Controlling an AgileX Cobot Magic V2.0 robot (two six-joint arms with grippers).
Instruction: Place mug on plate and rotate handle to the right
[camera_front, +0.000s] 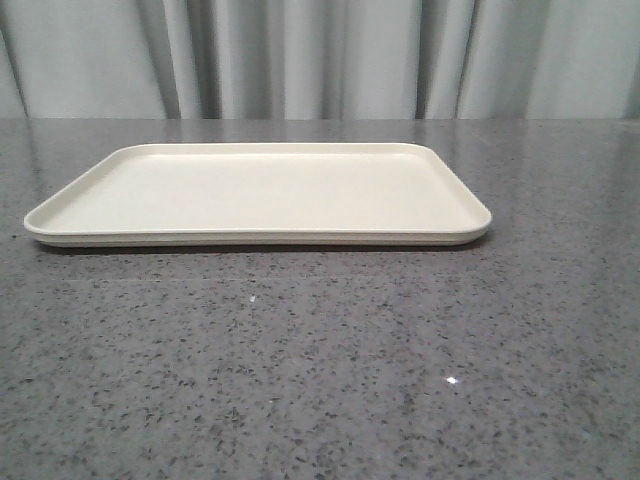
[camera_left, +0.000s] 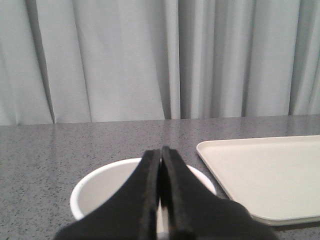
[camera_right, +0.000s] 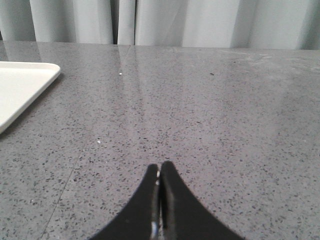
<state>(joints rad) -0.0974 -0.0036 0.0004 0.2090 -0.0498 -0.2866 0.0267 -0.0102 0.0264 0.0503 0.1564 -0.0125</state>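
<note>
Left end effector (camera_left: 161, 165), closed, above mug (camera_left: 100, 185) beside unmarked plate (camera_left: 270, 175).

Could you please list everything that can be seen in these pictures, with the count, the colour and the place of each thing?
plate: one, cream, flat on the table in the middle of the front view, nothing on it.
mug: one, white, seen only from the left wrist, standing on the table beside the plate, not on it; its handle is hidden.
table: one, grey speckled stone, under everything.
curtain: one, pale grey, behind the table.
left gripper: one, black, jaws together above the mug's rim.
right gripper: one, black, jaws together over bare table, the plate's corner off to one side.
</note>
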